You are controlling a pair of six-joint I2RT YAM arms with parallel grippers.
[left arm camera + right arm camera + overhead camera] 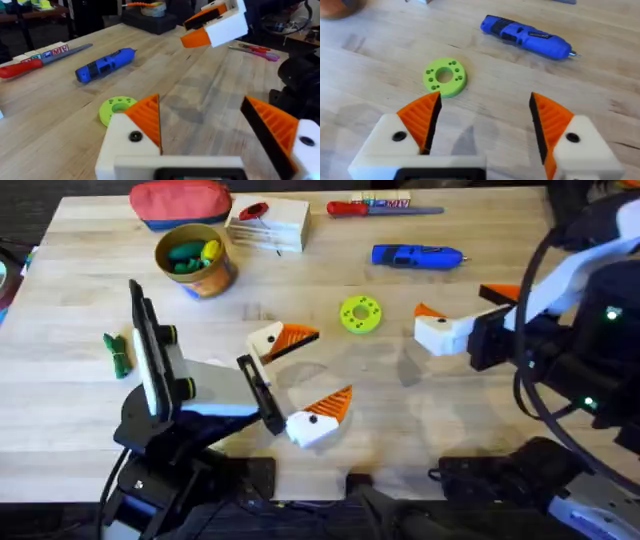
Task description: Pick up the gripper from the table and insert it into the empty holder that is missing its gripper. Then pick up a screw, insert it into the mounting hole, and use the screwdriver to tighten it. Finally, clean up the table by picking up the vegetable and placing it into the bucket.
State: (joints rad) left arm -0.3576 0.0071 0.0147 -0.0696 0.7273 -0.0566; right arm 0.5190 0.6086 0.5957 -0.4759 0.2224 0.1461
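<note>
Here, the bright blue cylindrical power screwdriver (417, 256) lies flat on the pale wooden surface (90, 270), ahead of both my pincers. My left pincer (300, 378) gapes wide and holds nothing. My right pincer (468, 308) is equally wide and empty. A lime-green plastic ring (360, 314) sits between them. The dark green toy vegetable (118, 353) lies outside my left pincer, with the yellow-orange tin bucket (197, 262) beyond it.

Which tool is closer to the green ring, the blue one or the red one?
The blue screwdriver. It lies on its side just beyond the green ring, while the slim red-handled file lies farther back at the table's far edge.
</note>
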